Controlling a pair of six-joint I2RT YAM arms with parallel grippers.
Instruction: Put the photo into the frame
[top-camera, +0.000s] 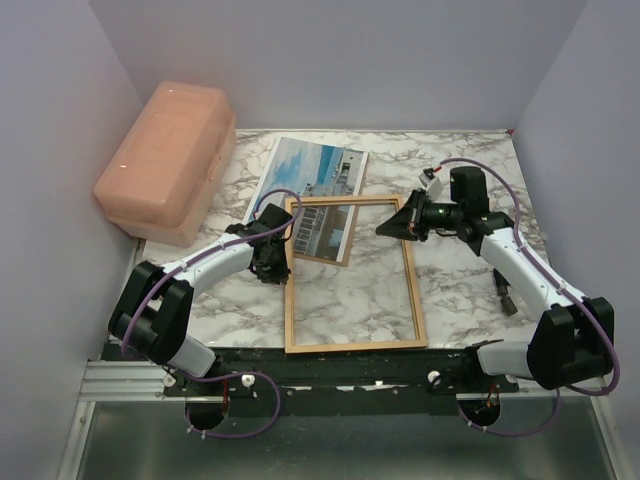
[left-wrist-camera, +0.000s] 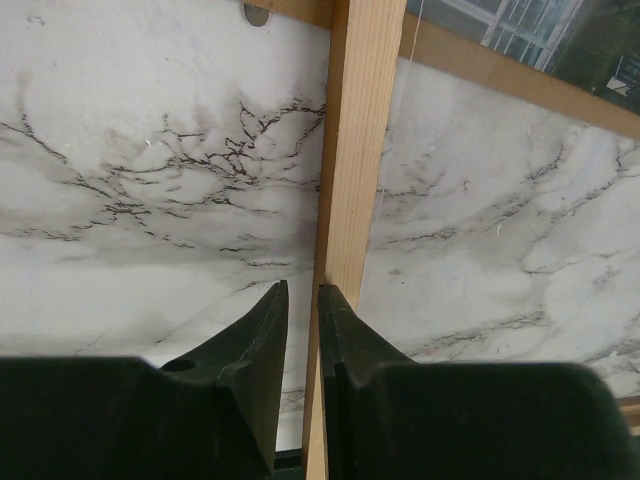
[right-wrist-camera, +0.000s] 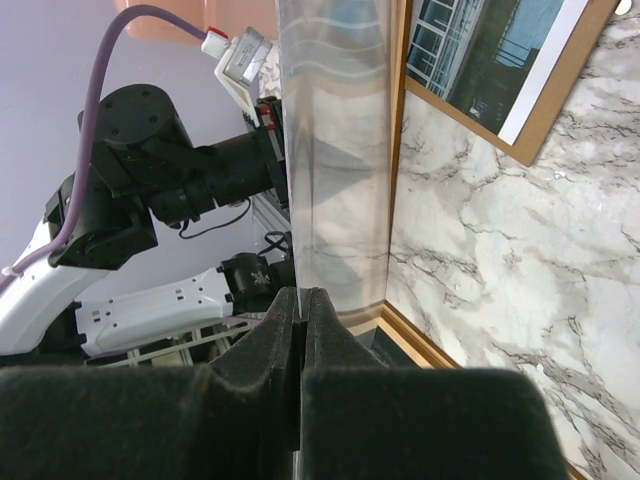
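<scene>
Left fingers (left-wrist-camera: 345, 345) around frame (left-wrist-camera: 352, 150) rail

You've got a shut pink plastic box (top-camera: 165, 160) at the marbled desk's (top-camera: 455, 295) far left corner, and a clear pane (right-wrist-camera: 335, 150) raised on edge.

No text, label, brand, number or sign could be read in any view. Nothing legible was made out on the photo (top-camera: 312, 172) or on the box (top-camera: 170, 160) left of it.
</scene>
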